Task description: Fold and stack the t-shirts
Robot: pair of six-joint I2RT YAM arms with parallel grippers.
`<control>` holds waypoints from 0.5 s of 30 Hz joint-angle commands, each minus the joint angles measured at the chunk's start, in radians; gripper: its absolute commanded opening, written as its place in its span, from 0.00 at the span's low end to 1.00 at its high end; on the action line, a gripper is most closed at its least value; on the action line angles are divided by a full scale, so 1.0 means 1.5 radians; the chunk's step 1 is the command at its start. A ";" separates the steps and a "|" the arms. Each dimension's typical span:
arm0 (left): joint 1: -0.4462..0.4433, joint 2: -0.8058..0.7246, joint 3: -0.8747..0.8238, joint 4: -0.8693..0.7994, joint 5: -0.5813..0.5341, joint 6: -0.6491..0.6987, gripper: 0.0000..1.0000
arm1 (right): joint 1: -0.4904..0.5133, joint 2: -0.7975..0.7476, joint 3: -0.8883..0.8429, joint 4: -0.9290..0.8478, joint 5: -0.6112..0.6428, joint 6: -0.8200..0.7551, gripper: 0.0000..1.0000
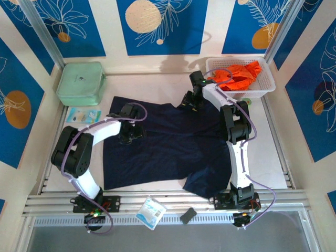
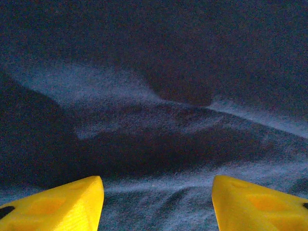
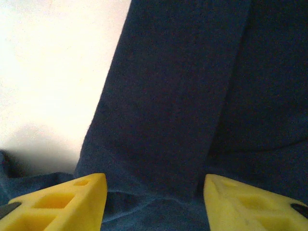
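Navy t-shirt: spread on surface, unfolded. Left hand, right hand: both open, over cloth. Next: grip edges, fold. Orange t-shirt: in basket.

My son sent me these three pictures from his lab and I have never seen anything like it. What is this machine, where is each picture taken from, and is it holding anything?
These are two robot arms bolted side by side at the near edge of a table. The wide picture comes from a fixed camera above and behind them. The two close-ups come from small cameras on the wrists; the yellow wedges are each arm's own fingers.

A dark navy cloth t-shirt lies spread on the table. A bright orange t-shirt sits crumpled in a white plastic basket at the far right. A pale green zipped fabric case lies at the far left.

The left gripper and right gripper both stand open over the navy cloth. Nothing is held.
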 commanded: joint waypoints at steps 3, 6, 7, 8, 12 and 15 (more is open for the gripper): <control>-0.006 -0.018 -0.029 0.020 -0.012 -0.016 0.61 | 0.000 0.000 0.002 -0.005 0.026 0.017 0.57; -0.006 -0.018 -0.037 0.022 -0.017 -0.016 0.61 | -0.001 0.014 0.012 0.001 0.019 0.015 0.56; -0.006 -0.019 -0.038 0.021 -0.019 -0.015 0.61 | -0.002 0.019 0.019 0.001 0.018 0.015 0.55; -0.006 -0.019 -0.037 0.018 -0.023 -0.014 0.61 | -0.002 0.024 0.024 0.001 0.015 0.014 0.53; -0.006 -0.021 -0.038 0.013 -0.029 -0.011 0.61 | -0.001 0.046 0.049 -0.009 0.009 0.015 0.51; -0.006 -0.019 -0.037 0.013 -0.031 -0.009 0.61 | -0.001 0.051 0.054 -0.001 0.007 0.016 0.48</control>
